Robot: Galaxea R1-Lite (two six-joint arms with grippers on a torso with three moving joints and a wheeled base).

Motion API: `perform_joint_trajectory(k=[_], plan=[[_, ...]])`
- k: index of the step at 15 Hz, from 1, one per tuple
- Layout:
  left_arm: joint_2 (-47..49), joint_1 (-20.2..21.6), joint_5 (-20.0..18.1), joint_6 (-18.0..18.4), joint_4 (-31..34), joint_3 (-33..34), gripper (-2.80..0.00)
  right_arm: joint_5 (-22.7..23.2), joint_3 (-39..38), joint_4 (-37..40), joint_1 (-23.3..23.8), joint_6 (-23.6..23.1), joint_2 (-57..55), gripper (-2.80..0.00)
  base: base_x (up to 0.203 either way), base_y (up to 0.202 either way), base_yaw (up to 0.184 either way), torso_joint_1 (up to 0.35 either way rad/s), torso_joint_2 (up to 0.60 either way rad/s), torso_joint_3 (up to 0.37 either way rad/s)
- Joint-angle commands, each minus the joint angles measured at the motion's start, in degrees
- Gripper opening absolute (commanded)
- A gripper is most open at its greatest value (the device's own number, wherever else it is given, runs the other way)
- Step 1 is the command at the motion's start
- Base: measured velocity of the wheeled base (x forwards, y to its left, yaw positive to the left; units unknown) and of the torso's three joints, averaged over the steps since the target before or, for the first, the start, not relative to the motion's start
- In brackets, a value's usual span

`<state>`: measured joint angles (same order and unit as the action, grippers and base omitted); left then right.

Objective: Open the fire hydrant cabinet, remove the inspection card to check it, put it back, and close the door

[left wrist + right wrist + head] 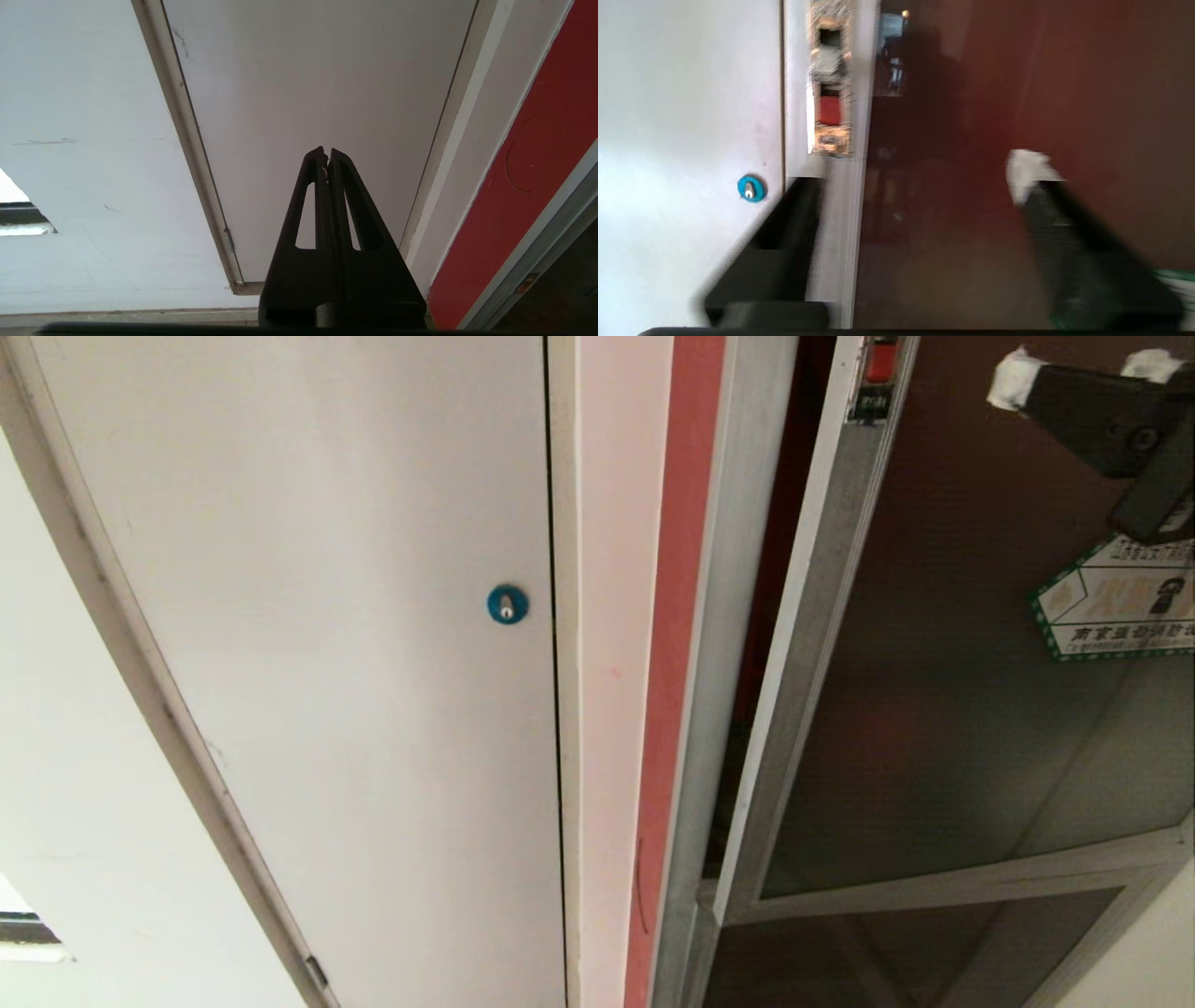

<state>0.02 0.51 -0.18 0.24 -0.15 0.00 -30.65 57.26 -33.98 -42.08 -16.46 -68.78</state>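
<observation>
Two doors share the wall: a plain white panel [308,616] with a blue round lock [507,604], and beside it the fire hydrant cabinet [738,569], whose door [943,709] stands slightly ajar, a dark gap showing along its latch edge. The door, tinted glass in an aluminium frame, likely swings stiffly and lightly; the glass is fragile and slippery, so the frame edge near the small red latch [881,359] is the better hold. The right gripper [1088,371] hovers before the glass at the door's upper part, fingers [1029,172] apart and holding nothing, above a green-bordered sticker [1116,602]. The left gripper [326,156], fingers together, is parked facing the white panel. No inspection card is visible.
</observation>
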Motion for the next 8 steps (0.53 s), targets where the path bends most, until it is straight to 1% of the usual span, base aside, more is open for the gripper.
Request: perform_joint_trajectory(k=[1,3,5,7,8], plan=[[0.04,0.02,0.01,0.02,0.01,0.09,-2.80,-0.18,-1.61,-0.15,-0.02,-0.23,3.81,-2.80,0.000,0.000,0.000,0.000,0.00,0.000],[0.06,0.02,0.01,0.02,-0.03,0.09,-2.80,-0.32,-4.42,0.02,0.02,-0.79,6.60,-2.80,0.000,0.000,0.000,0.000,0.00,0.000],[0.06,0.02,0.01,0.02,-0.03,0.09,-2.80,-0.51,-5.56,0.05,0.31,-1.14,8.86,-2.80,0.000,0.000,0.000,0.000,0.00,0.000],[0.06,0.02,0.01,0.02,-0.02,0.09,-2.80,-0.55,-5.80,0.22,2.14,-1.37,10.57,-2.80,0.000,0.000,0.000,0.000,0.00,0.000],[0.06,0.02,0.01,0.02,0.04,0.09,-2.80,-0.55,-5.78,1.81,3.00,-1.37,11.69,-2.80,0.000,0.000,0.000,0.000,0.00,0.000]])
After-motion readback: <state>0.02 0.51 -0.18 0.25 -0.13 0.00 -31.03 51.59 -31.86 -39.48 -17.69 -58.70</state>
